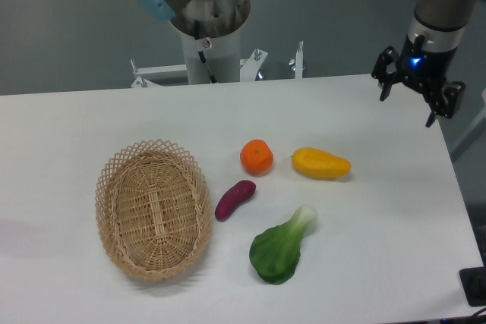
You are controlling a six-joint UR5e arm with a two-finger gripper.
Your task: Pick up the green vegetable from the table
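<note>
The task stands at its very start, by my reading: the gripper [410,100] hangs above the far right corner of the table [380,263], well apart from the green vegetable [282,247], and nothing is held. Its fingers [385,87] are spread wide and point down and toward the camera, with empty air between them. The green vegetable lies flat on the table near the front edge, right of the wicker basket [153,209], with the purple sweet potato [235,199] near its upper left and the yellow fruit [321,163] and the orange [257,157] farther back. Its long axis runs diagonally: the pale stem points toward the back right, and the broad dark leaf fans toward the front left. The next move, as I judge it, calls for carrying the gripper forward and to the left until it is over the vegetable, turning the wrist so the 2 fingers close across that diagonal and not along it, then descending, probably onto the firmer stem or the narrow neck.
</note>
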